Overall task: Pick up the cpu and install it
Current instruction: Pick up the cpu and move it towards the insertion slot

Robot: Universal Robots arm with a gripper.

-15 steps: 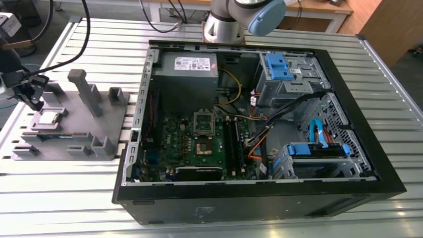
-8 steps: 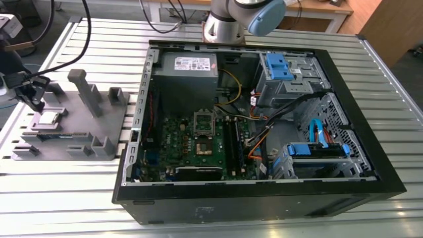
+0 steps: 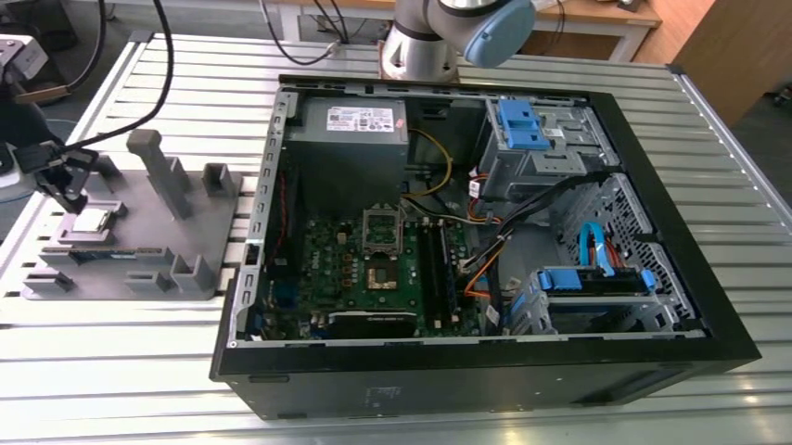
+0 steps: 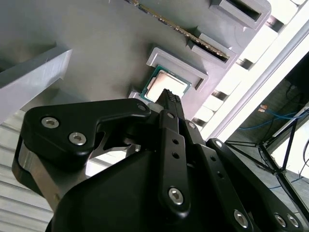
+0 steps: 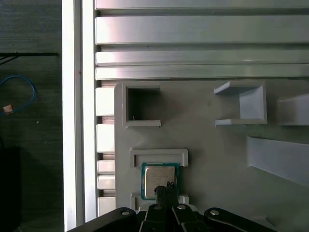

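The fingers (image 5: 166,194) are drawn narrow, their tips pressed close together and holding nothing. The cpu (image 5: 157,177) lies flat, shiny side up, directly below the fingertips in a shallow framed pocket of the grey tray (image 5: 217,159). In both wrist views the tips overlap the chip's near edge, but contact cannot be judged. In the exterior view the fingers (image 3: 69,190) hang over the tray (image 3: 218,225) on the slatted bench (image 3: 124,371), with the cpu (image 3: 95,222) just beneath them. Well apart from the fingers, toward the exterior view's right, an open computer case (image 3: 495,382) lies with its green motherboard (image 3: 325,261) exposed.
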